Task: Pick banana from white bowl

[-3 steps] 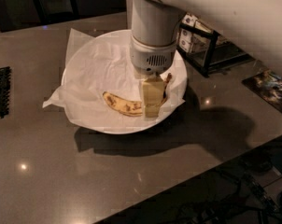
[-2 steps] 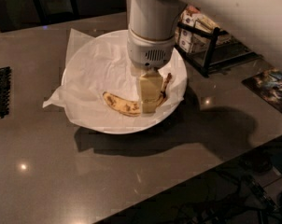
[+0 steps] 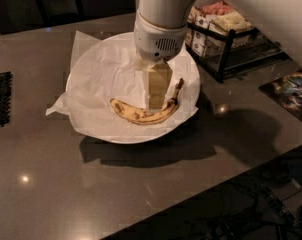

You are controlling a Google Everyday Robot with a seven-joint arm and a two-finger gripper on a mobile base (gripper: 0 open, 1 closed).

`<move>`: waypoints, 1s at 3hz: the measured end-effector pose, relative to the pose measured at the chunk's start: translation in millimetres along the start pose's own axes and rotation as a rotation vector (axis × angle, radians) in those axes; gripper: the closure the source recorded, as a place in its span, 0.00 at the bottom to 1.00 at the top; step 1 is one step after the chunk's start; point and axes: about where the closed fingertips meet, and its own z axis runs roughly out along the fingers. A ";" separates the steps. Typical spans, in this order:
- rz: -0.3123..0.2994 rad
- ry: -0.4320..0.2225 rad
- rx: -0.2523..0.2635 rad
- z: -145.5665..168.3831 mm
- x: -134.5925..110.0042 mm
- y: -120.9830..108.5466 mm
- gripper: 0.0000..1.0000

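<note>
The banana (image 3: 139,116) is yellow with brown spots and lies curved in the front right part of the white bowl (image 3: 91,129), its dark stem pointing up to the right. The bowl is lined with crinkled white paper (image 3: 98,71) whose corners stick past the rim at the left and back. My gripper (image 3: 156,96) hangs straight down from the white arm, inside the bowl. Its pale tip is just behind the banana's middle and hides part of it. The banana rests on the paper.
A black wire rack (image 3: 226,44) with snack packets stands right of the bowl. A colourful flat packet (image 3: 291,91) lies at the far right. A black grid mat (image 3: 0,99) is at the left edge. The table's front edge runs diagonally at the lower right, with cables below.
The gripper has shifted slightly back and left over the bowl, so more of the banana's stem end shows. The banana lies where it was.
</note>
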 end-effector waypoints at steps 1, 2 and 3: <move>0.000 -0.046 -0.018 4.4 -1.7 -10.6 0.24; 0.031 -0.120 -0.076 32.4 -0.7 -8.6 0.28; 0.066 -0.176 -0.132 56.5 -0.6 -0.7 0.28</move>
